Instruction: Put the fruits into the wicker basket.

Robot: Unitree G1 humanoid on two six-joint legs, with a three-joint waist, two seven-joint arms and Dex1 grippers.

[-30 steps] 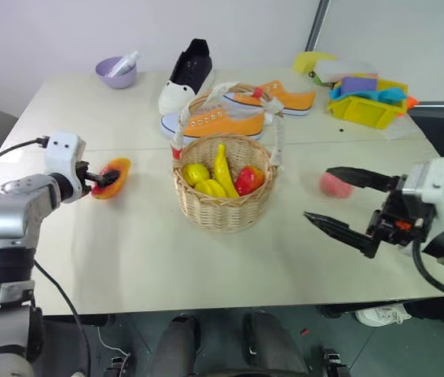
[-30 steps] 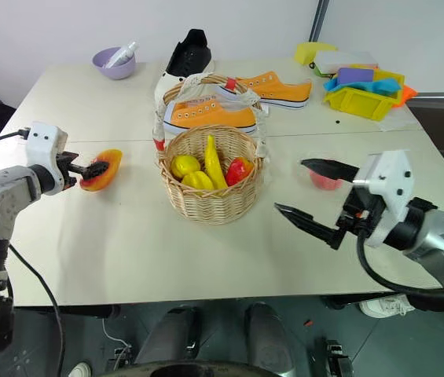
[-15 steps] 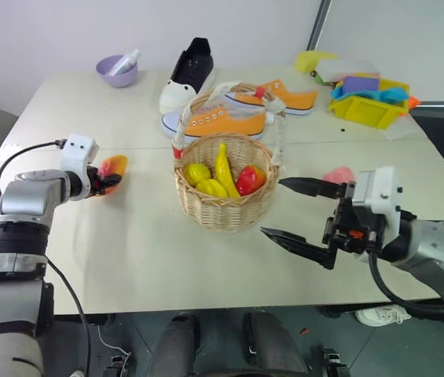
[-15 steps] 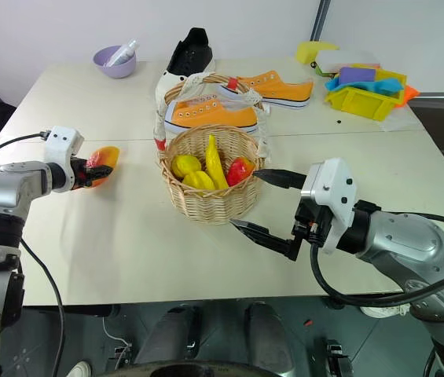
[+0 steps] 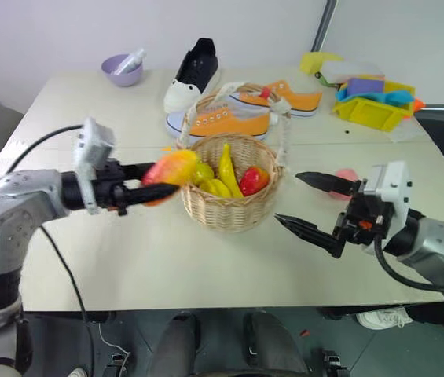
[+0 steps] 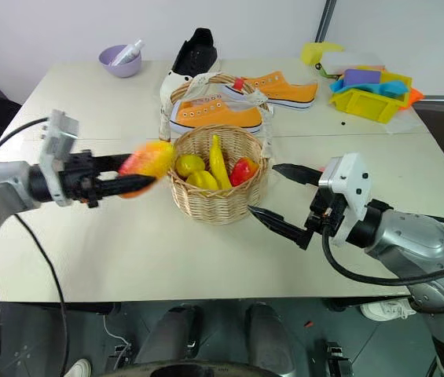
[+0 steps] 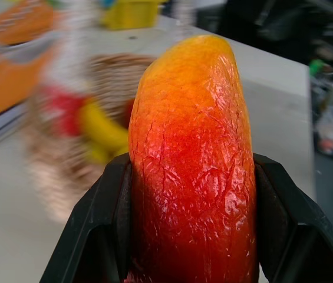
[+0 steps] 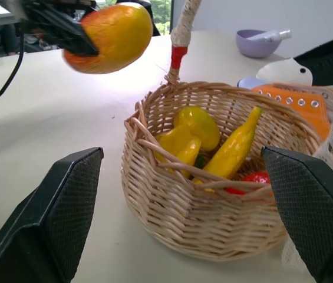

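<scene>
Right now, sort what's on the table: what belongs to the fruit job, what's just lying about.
Job: mango in the shut left gripper; peach on the table; wicker basket.
Lying about: orange sneakers; black shoe; purple bowl; yellow bin.

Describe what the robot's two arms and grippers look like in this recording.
Both arms are silver-grey metal tubes with darker joints and a black cable looping outside. Each wrist carries a white boxy block. The left gripper and right gripper have two long, tapered black fingers; the right one shows small orange parts.
</scene>
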